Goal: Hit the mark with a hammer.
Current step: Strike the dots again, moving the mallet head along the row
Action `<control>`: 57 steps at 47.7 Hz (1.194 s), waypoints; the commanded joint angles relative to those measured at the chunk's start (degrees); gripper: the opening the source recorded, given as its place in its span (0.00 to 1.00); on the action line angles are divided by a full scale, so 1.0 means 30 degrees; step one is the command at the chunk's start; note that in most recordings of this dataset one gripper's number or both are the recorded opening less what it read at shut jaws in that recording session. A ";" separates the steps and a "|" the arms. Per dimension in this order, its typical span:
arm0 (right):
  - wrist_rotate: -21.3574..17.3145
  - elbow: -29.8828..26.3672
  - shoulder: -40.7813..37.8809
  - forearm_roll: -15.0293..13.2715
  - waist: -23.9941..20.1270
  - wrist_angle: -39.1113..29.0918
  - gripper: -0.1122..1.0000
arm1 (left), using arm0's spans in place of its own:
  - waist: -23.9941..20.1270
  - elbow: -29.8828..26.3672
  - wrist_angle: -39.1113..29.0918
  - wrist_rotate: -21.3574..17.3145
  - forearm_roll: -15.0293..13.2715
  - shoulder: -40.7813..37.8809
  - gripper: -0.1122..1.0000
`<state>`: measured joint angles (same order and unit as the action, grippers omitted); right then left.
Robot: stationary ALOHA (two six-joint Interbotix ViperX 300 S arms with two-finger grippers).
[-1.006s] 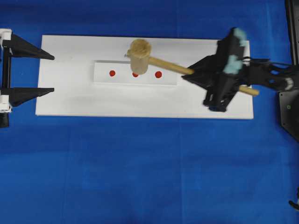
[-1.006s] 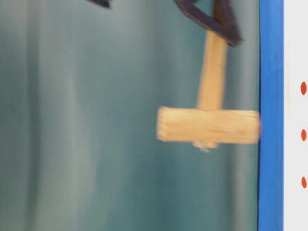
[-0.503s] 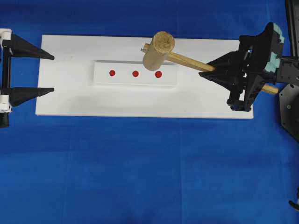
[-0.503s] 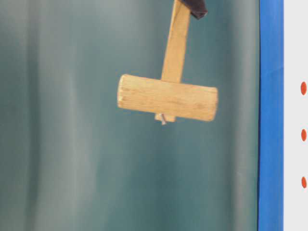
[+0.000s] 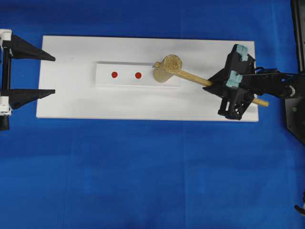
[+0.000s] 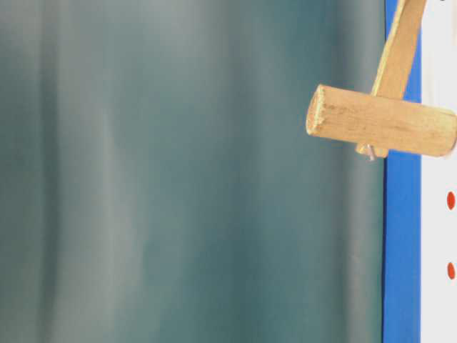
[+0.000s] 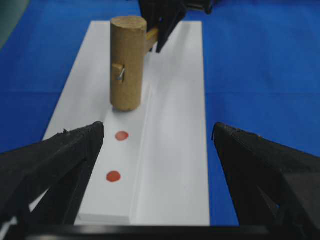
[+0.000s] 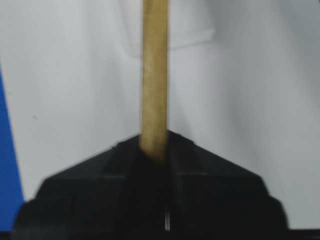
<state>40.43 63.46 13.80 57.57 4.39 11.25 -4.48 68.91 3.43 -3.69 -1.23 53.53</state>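
in the left wrist view, the left gripper [image 7: 159, 165] sat nearest, its jaws spread wide with nothing between them, just off the short edge of the white board [image 7: 175, 165]. beyond its tips the raised white block [image 7: 117, 195] ran away down the board, two red marks [image 7: 121, 135] uncovered on its top and bare board open to the right of it. farther along, the hammer [image 7: 127, 60] stood with its cylindrical head upright and the lower face down on the far end of the block, near the block's edge. past the head, the flat handle ran back into the right gripper [image 5: 215, 87], whose jaws were pinched tight on the handle; the handle's butt stuck out behind it over the board's far short edge. blue cloth [image 5: 143, 176] lay open on every side of the board.
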 commanded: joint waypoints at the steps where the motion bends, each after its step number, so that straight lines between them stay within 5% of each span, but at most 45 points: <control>1: 0.0059 -0.0352 0.0469 -0.0088 -0.0029 0.0381 0.12 | -0.0029 -0.0146 0.0117 0.0059 -0.0029 -0.0059 0.90; 26: 0.0205 -0.0615 0.5391 -0.0527 -0.0029 0.0117 0.12 | -0.0029 -0.0176 0.0088 0.0088 -0.0029 -0.0059 0.90; 42: 0.0205 -0.2080 0.3604 -0.0820 -0.0410 -0.0088 0.12 | -0.0029 -0.0176 0.0088 0.0088 -0.0029 -0.0088 0.90; 57: 0.0234 -0.5947 -0.0469 -0.1113 -0.0879 -0.0117 0.12 | -0.0117 -0.0146 0.0117 0.0088 -0.0029 -0.0146 0.90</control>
<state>41.04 50.10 14.41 54.67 2.02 10.72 -4.57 68.91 3.43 -3.52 -1.23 53.35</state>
